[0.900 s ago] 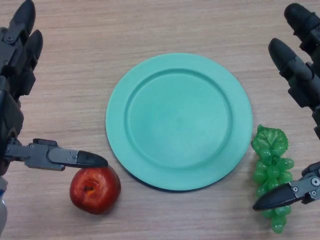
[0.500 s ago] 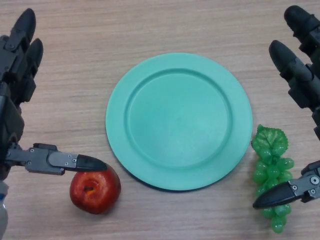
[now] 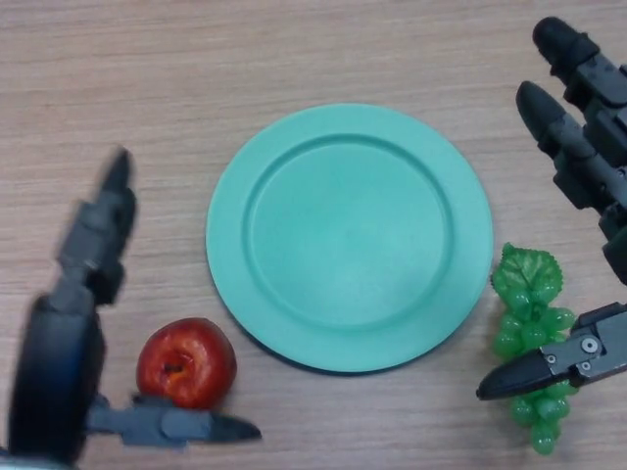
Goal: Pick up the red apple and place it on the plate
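Swinging in since approx 0.5 s ago: black left hand now wraps w/ thumb below, fingers spread open, holding nothing. Round red apple unmoved on wood desk, beside green plate. Grasp next, probably.

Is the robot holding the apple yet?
No. The left hand is open around the apple, not gripping it. The right hand holds nothing.
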### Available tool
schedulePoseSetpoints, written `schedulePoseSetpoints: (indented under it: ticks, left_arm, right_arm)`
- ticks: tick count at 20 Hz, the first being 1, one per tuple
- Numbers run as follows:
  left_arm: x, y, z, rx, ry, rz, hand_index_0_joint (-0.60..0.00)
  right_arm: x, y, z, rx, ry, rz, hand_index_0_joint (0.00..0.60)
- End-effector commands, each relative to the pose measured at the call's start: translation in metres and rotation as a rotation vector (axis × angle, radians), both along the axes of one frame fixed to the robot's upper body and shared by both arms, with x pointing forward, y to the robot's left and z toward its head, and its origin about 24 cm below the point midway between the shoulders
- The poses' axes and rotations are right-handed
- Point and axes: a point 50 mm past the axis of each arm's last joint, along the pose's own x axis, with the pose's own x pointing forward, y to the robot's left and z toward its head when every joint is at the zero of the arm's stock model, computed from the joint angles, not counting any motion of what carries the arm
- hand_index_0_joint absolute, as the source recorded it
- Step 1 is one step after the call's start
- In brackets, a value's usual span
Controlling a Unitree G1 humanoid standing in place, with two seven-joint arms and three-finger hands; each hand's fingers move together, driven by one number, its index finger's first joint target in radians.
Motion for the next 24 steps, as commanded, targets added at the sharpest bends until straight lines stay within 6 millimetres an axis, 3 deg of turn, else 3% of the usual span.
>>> schedulePoseSetpoints:
  ticks: [1,7,14,16,19,24]
  left_arm:
    - [-0.011,0.004,0.006,-0.007,-0.181,0.07,0.0]
    - [-0.006,0.009,-0.031,-0.009,-0.169,0.139,0.0]
    - [0.009,0.017,-0.055,-0.026,-0.071,0.16,0.0]
    - [0.01,0.017,-0.057,-0.007,-0.072,0.17,-0.2]
    - [0.013,0.018,-0.065,0.027,-0.063,0.203,-0.6]
    - [0.015,0.022,-0.062,0.004,-0.07,0.216,-0.6]
  right_arm:
    - [-0.012,0.001,0.025,-0.007,-0.198,0.027,0.0]
    - [-0.009,0.002,0.025,-0.006,-0.205,0.026,0.0]
    - [-0.009,0.0,0.025,-0.002,-0.204,0.015,0.0]
    - [-0.009,0.0,0.026,-0.002,-0.204,0.014,0.0]
    - [-0.012,-0.002,0.028,0.0,-0.214,0.01,0.0]
    - [-0.014,-0.002,0.028,-0.001,-0.216,0.005,0.0]
